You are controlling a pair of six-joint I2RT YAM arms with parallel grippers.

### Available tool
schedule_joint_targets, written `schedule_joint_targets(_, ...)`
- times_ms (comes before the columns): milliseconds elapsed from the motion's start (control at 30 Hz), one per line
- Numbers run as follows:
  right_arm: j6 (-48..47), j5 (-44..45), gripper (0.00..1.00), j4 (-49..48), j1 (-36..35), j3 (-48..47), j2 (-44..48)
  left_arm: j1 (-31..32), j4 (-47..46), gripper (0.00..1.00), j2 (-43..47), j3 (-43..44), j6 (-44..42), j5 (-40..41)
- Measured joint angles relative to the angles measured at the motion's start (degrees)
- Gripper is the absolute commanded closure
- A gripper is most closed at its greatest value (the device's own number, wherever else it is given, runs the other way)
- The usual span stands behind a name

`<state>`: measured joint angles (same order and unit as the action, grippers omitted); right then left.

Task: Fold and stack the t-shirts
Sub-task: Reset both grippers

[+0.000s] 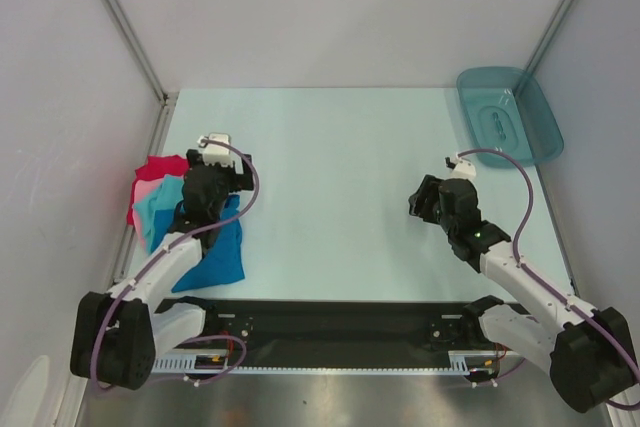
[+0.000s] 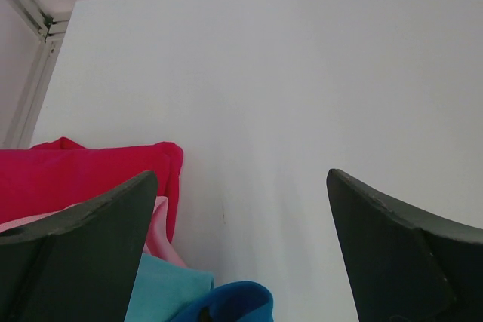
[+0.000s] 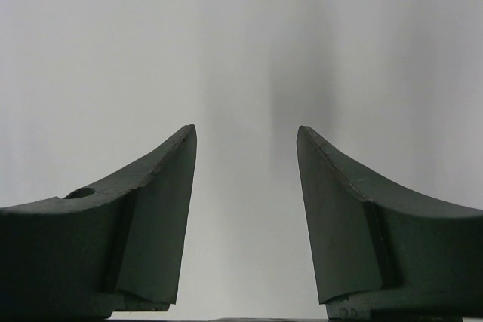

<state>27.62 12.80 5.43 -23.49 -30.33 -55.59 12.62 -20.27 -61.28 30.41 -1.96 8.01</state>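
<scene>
At the table's (image 1: 330, 167) nine o'clock the red t-shirt (image 1: 160, 169), pink t-shirt (image 1: 147, 190), turquoise t-shirt (image 1: 160, 211) and blue t-shirt (image 1: 215, 259) overlap in a pile, the left gripper (image 2: 241, 182) over it, fingers wide apart and empty, while the right gripper (image 3: 247, 132) at three o'clock also stands parted, empty.

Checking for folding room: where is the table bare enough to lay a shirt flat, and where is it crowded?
The widest bare patch of table lies between the left gripper and the right gripper, running to the back wall. Crowded: the left edge, where the shirts pile by the left gripper; the tray fills the far right corner.
</scene>
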Motion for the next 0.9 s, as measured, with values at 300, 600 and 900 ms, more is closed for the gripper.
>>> schedule_joint_targets(300,0.83,-0.28,0.4,-0.15,0.17,0.0,0.85,-4.46,-8.52,0.0,-6.51,-6.08,-0.09,-2.82)
schedule_joint_targets(600,1.38,-2.03,0.4,-0.46,0.63,0.37,1.64,-7.78,-20.22,0.0,-8.04,-13.14,-1.09,-2.6)
schedule_joint_targets(900,2.51,-3.45,0.4,-1.31,1.05,0.46,1.09,-9.33,-33.35,0.0,-11.85,-17.22,-0.94,-2.97)
